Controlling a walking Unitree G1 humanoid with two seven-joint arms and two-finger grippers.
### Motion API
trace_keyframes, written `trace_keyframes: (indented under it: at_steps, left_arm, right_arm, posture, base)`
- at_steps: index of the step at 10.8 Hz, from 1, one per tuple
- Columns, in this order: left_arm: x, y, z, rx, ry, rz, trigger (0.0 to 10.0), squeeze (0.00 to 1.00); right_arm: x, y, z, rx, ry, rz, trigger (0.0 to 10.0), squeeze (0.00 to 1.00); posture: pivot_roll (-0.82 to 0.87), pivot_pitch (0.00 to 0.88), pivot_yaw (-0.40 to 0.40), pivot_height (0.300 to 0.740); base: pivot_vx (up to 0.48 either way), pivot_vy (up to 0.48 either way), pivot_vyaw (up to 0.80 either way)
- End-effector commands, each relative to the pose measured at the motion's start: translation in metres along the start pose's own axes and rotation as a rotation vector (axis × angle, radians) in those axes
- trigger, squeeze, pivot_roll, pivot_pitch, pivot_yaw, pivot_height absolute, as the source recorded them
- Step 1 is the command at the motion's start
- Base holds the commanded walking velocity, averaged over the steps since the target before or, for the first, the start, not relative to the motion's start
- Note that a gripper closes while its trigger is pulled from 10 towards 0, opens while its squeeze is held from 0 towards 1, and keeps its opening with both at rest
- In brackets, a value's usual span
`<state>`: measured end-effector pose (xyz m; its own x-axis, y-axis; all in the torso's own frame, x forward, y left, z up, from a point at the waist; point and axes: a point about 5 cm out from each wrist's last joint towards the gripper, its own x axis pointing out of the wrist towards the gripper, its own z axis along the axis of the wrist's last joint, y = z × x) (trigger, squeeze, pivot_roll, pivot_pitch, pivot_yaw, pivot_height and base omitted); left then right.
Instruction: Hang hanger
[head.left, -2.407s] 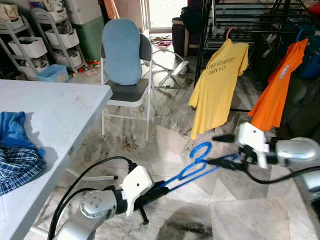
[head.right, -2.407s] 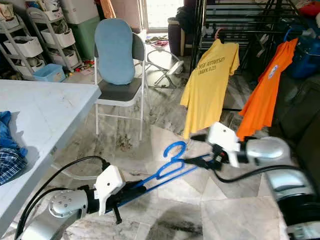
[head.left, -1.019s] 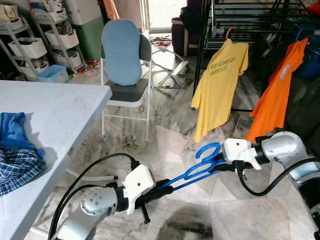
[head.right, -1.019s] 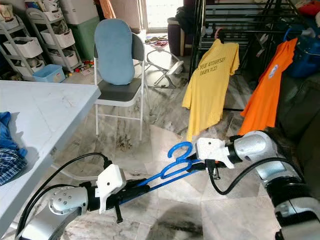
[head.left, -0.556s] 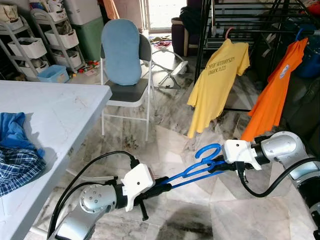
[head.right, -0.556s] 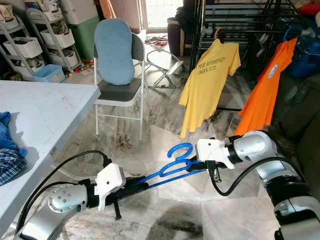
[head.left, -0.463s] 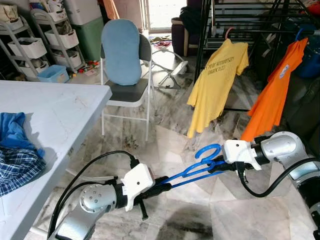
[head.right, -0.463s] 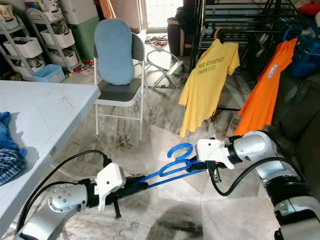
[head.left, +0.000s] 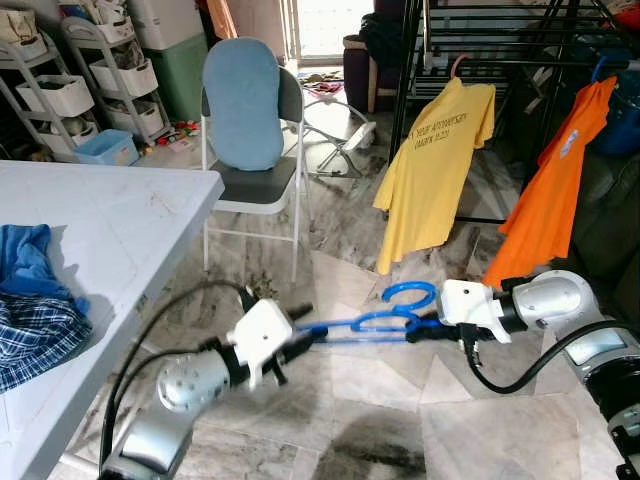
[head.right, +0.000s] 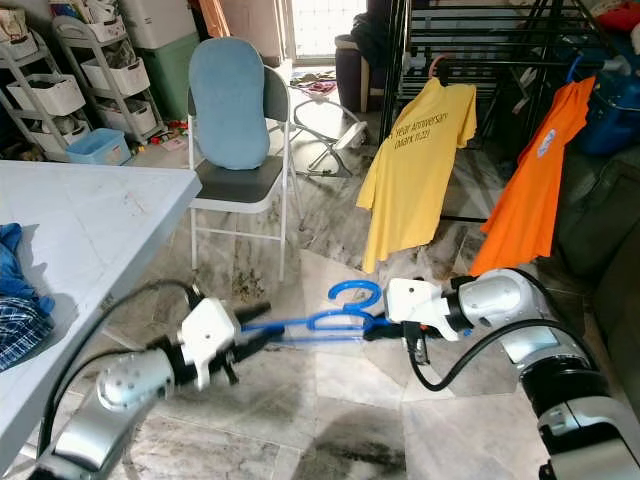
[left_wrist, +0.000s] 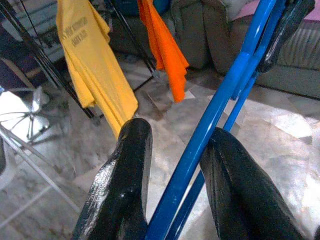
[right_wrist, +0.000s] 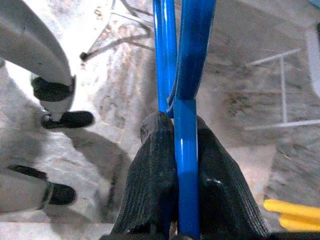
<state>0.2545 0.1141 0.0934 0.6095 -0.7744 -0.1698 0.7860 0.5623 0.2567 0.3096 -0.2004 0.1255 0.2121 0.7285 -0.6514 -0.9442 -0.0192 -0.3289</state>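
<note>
The left gripper (head.left: 292, 338) is blurred, and its jaws are a little open around one end of the blue hanger (head.left: 370, 323). One finger (left_wrist: 227, 190) touches the bar. The hanger is held level above the floor, long side running left to right, hook (head.left: 408, 291) pointing up. The right gripper (head.left: 425, 329) has its jaws shut tight on the other end, which is hidden by its fingers (right_wrist: 155, 175).
</note>
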Motion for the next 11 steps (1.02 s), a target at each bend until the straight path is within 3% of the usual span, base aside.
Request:
trace_keyframes:
  at_steps: [1,2,3,5,6,8,10,11]
  left_arm:
    - [-0.008,0.011,-0.004,0.001,0.015,0.035,10.0,1.00]
    - [-0.009,0.003,-0.008,0.020,0.037,-0.033,10.0,1.00]
    - [-0.009,0.004,-0.011,0.090,0.048,0.001,10.0,1.00]
    - [-0.010,0.025,-0.002,0.122,-0.033,0.248,10.0,1.00]
    - [-0.014,0.035,0.002,0.135,-0.061,0.356,10.0,1.00]
    - [-0.020,0.043,-0.004,0.013,-0.068,0.547,10.0,1.00]
    - [-0.031,0.037,-0.021,-0.174,-0.031,0.777,10.0,1.00]
    - [-0.034,0.033,-0.027,-0.250,-0.016,0.829,10.0,1.00]
  right_arm:
    - [-0.005,-0.003,-0.005,-0.004,0.047,-0.026,0.0,0.00]
    - [-0.003,-0.005,-0.008,0.010,0.075,-0.079,0.0,0.00]
    - [0.000,-0.006,-0.012,0.026,0.098,-0.120,0.0,0.00]
    - [0.007,-0.006,-0.017,0.075,0.104,-0.219,0.0,0.00]
    - [0.015,-0.007,-0.022,0.136,0.104,-0.333,0.0,0.00]
    - [0.023,-0.007,-0.030,0.312,0.085,-0.508,0.0,0.00]
    - [0.030,-0.002,-0.041,0.560,0.061,-0.764,0.0,0.00]
    - [0.032,-0.002,-0.041,0.678,0.012,-0.870,0.0,0.00]
  posture:
    - [-0.06,0.000,0.079,0.740]
    - [-0.06,0.000,0.073,0.740]
    - [-0.06,0.000,0.073,0.740]
    - [-0.06,0.000,0.072,0.740]
    - [-0.06,0.000,0.073,0.740]
    - [-0.06,0.000,0.073,0.740]
    - [-0.07,0.000,0.067,0.740]
    - [-0.07,0.000,0.067,0.740]
  base:
    - [0.000,0.000,0.00]
    - [0.000,0.000,0.00]
    - [0.000,0.000,0.00]
    - [0.000,0.000,0.00]
    - [0.000,0.000,0.00]
    - [0.000,0.000,0.00]
    - [0.000,0.000,0.00]
    - [0.000,0.000,0.00]
